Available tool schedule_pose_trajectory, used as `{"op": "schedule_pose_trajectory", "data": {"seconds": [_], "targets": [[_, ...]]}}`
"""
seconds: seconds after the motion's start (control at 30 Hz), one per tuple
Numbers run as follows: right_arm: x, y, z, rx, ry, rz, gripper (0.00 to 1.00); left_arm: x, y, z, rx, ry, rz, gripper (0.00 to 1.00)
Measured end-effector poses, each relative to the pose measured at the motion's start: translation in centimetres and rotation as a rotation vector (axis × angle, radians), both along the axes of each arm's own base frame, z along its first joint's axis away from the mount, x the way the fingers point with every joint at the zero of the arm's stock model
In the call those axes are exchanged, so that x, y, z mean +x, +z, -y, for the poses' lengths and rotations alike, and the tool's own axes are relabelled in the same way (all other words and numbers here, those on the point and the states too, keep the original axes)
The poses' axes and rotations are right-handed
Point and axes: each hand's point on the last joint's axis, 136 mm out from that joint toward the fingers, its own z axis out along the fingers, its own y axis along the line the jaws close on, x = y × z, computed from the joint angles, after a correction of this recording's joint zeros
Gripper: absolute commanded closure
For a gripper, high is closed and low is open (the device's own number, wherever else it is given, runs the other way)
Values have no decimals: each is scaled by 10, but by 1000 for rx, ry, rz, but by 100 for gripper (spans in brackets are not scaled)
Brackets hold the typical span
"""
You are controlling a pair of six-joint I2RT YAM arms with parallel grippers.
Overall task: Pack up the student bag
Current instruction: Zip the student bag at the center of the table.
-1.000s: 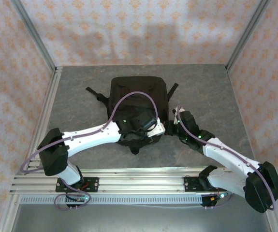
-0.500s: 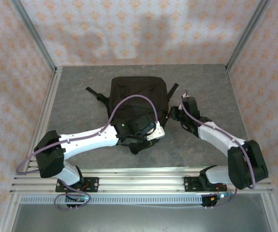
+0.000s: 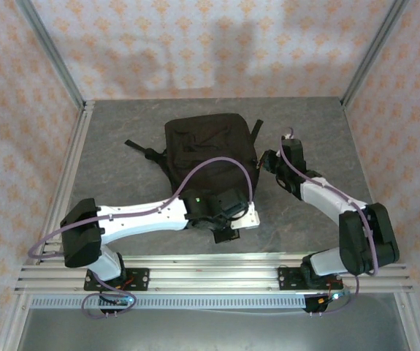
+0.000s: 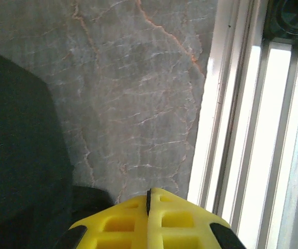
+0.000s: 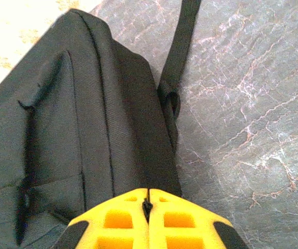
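Student bag (image 3: 208, 142) with left gripper (image 4: 149, 194) at near edge, right gripper (image 5: 147, 194) at right side, both jaws together.

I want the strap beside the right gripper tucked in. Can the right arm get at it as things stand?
Probably yes. The strap lies on the table just ahead of the right gripper, with nothing between them. The gripper is shut and would have to open first.

Bag (image 3: 208, 142) mid-table (image 3: 122, 139), toward the rear. Strap (image 5: 182, 41) flat on table off bag's right side. Left gripper (image 4: 149, 192) before bag, between it and near rail (image 4: 242, 129). Right gripper (image 5: 147, 201) against bag's right edge, beside strap
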Motion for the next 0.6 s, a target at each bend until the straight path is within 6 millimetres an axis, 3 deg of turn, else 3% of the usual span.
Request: {"op": "schedule_pose_trajectory", "data": {"seconds": [0.13,0.33,0.57,0.6], "targets": [[-10,10,3,13,-4,26,100,-10,-3,8,3,-32,-19,100],[-42,2,16,17,-36,17,100,-19,-3,12,-4,-51,-38,100],[-71,8,34,-6,-86,36,100,-25,-3,14,-10,-41,-59,100],[-73,9,37,-12,-95,39,95,-26,-3,15,-10,-35,-61,96]]}}
